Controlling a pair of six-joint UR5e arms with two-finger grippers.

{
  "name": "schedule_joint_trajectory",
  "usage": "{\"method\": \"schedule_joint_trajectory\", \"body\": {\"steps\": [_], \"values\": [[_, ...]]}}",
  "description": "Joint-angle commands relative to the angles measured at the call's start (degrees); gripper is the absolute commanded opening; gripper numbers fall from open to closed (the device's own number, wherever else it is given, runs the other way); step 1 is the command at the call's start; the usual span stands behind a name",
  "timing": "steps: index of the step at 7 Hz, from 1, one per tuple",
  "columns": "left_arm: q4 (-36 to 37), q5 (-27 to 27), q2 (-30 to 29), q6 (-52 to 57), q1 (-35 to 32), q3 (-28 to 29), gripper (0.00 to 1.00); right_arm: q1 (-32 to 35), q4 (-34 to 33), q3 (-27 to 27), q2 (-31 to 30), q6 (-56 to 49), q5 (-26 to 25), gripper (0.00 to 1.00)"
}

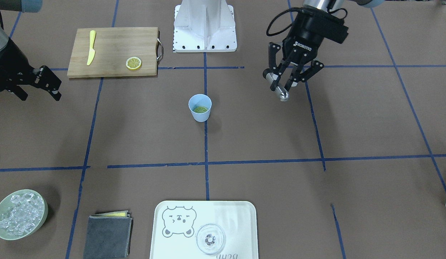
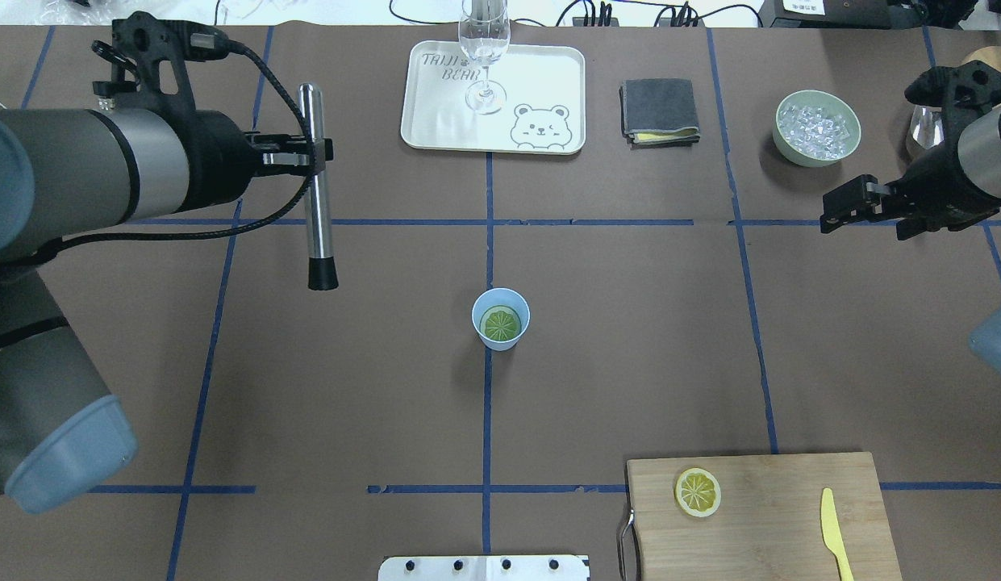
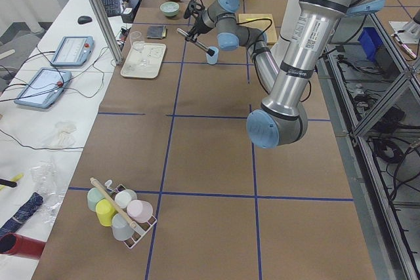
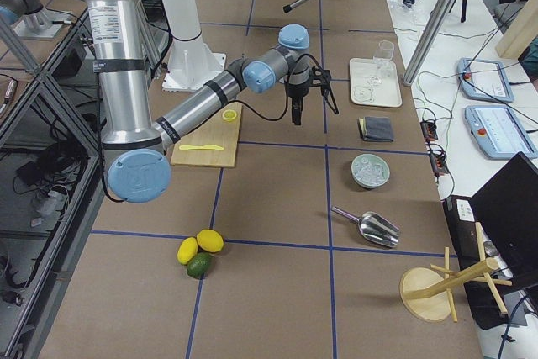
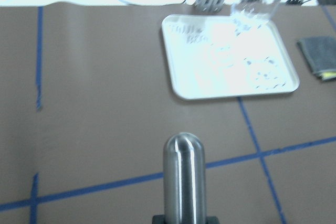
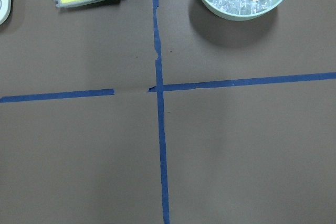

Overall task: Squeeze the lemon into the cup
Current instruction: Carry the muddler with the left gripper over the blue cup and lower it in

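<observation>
The light-blue cup [image 2: 501,332] stands upright at the table's middle, also in the front view [image 1: 200,114]. A lemon slice [image 2: 500,323] lies flat inside it [image 1: 200,109]. My left gripper [image 2: 310,153] is shut on a steel muddler [image 2: 316,202] with a black tip, held above the table, well off to the cup's left and farther from the robot's base; the front view shows the gripper [image 1: 280,84] with it, and the muddler shows in the left wrist view [image 5: 181,177]. My right gripper [image 2: 865,218] is open and empty far to the cup's right [image 1: 41,96].
A cutting board [image 2: 774,524] near the base carries a second round slice [image 2: 698,491] and a yellow knife [image 2: 835,532]. On the far side are a white tray [image 2: 540,73] with a stemmed glass [image 2: 484,56], a grey cloth [image 2: 659,109] and a pale-green ice bowl [image 2: 816,127].
</observation>
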Motion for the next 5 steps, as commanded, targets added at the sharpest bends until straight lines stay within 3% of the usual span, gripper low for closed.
{"method": "schedule_joint_trajectory", "body": {"steps": [1, 2, 4, 5], "values": [[-0.4, 12.1, -2.2, -5.3, 7.6, -1.2, 0.0, 1.2, 0.0, -0.1, -0.6, -0.1, 0.1, 1.0], [-0.5, 18.2, -2.9, -3.3, 11.6, -1.0, 0.0, 1.2, 0.0, -0.1, -0.7, -0.1, 0.0, 1.0], [-1.4, 23.2, -6.1, 1.5, 15.5, 1.2, 0.0, 1.8, 0.0, -0.2, -0.7, -0.1, 0.1, 1.0], [-1.8, 33.5, -6.5, 3.0, 20.5, 2.5, 0.0, 1.9, 0.0, -0.2, -1.1, -0.1, 0.2, 1.0]]}}
